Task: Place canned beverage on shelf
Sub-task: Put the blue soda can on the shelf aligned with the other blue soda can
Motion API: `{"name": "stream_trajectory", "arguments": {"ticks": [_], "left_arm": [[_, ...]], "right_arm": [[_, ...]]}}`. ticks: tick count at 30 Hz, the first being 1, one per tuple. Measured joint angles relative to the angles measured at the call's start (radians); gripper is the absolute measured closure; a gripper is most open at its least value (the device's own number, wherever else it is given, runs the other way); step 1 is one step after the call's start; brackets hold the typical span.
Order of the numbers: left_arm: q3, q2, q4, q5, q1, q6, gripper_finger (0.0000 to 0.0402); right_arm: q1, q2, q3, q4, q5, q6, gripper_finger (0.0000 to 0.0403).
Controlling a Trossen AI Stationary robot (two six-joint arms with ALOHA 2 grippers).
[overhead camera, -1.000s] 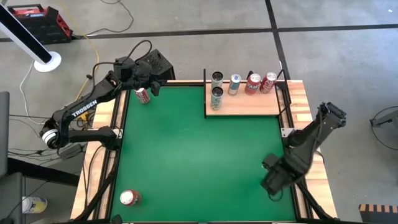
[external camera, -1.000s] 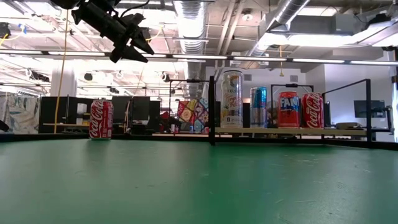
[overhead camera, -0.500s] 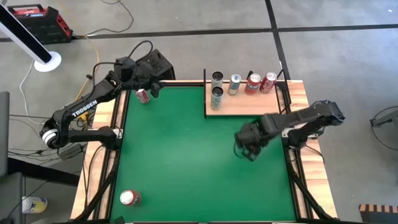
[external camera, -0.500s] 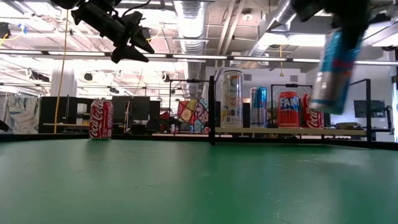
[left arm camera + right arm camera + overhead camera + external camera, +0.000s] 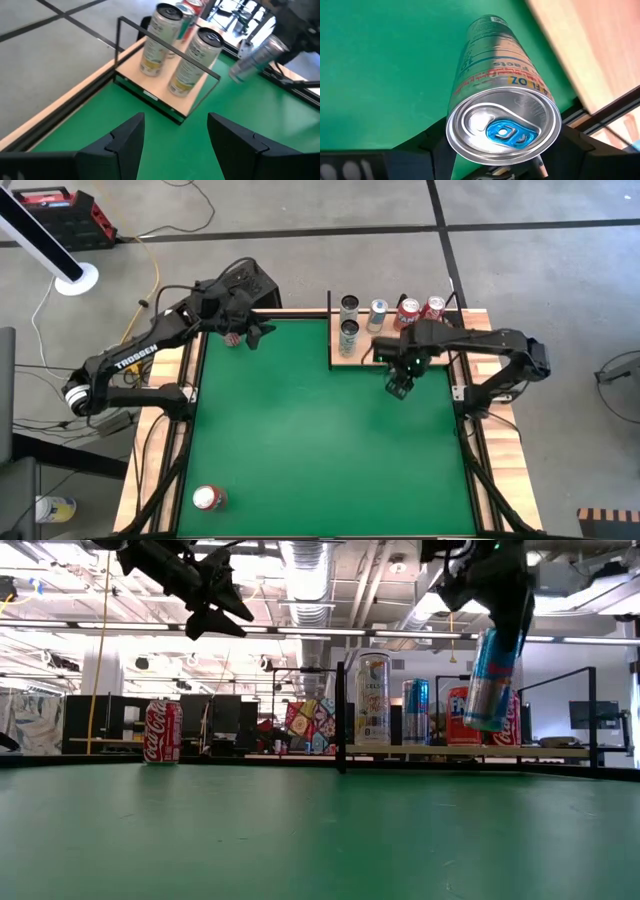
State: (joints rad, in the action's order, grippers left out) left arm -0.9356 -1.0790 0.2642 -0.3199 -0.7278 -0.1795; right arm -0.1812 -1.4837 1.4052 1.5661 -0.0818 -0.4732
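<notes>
I have the right pincer point(image 5: 492, 635) pinching a slim blue-and-silver can point(image 5: 490, 680) near its top, the can hanging tilted below the jaws and clear of the green worktop point(image 5: 320, 430). Directly beyond the pincer lies the shelf point(image 5: 400, 348), its near edge just ahead of the can; further past it stand two tall pale cans point(image 5: 348, 338), a blue can point(image 5: 377, 315) and two red cans point(image 5: 420, 312) toward the back. To do this step well, I judge that I should bring the can upright before advancing, keep it high enough to clear the shelf's front lip and black rods point(image 5: 340, 715), aim for the bare wood in front of the red cans, lower until the base sits flat, then release. Far off to the side, the left pincer point(image 5: 255, 332) hangs spread and empty above a red can point(image 5: 231, 337) at the worktop's far corner.
</notes>
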Motion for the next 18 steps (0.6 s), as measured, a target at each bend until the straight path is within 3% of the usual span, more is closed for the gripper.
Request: {"name": "stream_trajectory", "arguments": {"ticks": [18], "left_arm": [[0.000, 0.000, 0.000, 0.009, 0.038, -0.020, 0.0200]], "right_arm": [[-0.300, -0.004, 0.000, -0.011, -0.050, 0.238, 0.0143]]}}
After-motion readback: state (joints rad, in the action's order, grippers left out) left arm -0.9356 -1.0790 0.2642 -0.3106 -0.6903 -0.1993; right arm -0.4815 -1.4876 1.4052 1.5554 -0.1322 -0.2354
